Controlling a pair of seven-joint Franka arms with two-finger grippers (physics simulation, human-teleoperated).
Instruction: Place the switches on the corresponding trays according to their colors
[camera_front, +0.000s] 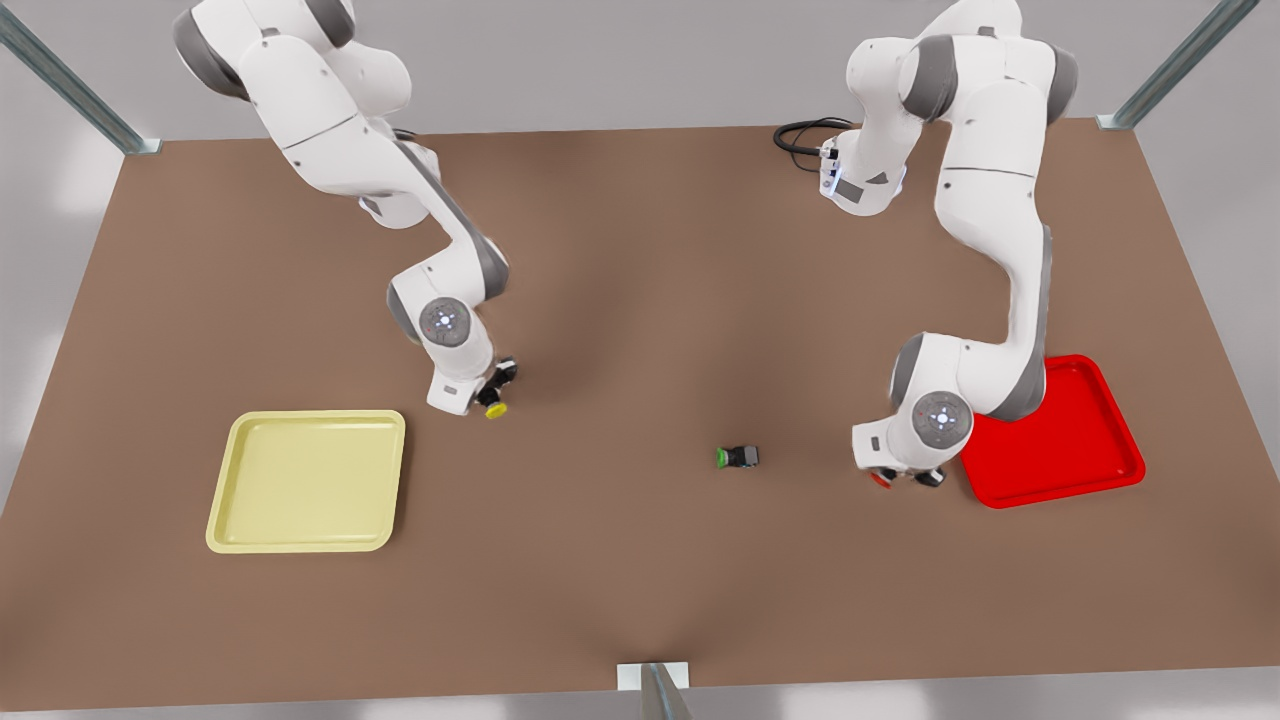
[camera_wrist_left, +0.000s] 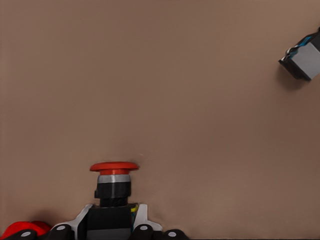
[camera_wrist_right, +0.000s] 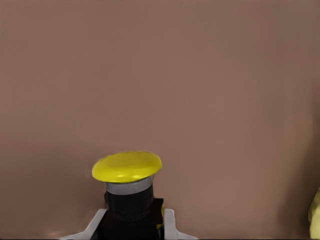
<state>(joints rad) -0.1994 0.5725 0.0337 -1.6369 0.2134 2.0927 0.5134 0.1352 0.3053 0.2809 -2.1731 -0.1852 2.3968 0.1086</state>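
Flanking bare table (camera_front: 620, 300): gripped yellow switch (camera_front: 494, 408), red switch (camera_front: 881, 479).

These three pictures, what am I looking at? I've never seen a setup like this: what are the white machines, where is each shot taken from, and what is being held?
The white machines are two robot arms in a simulation, each ending in a two-finger gripper. The front view looks down on a brown table from a camera off the arms. The other two pictures come from cameras on the arms' wrists.

The left gripper, on the front view's right, is shut on the red switch, just beside the red tray. The right gripper, on the front view's left, is shut on the yellow switch, a little way from the yellow tray. Both trays hold nothing yet.

A green switch lies on its side on the table between the arms.
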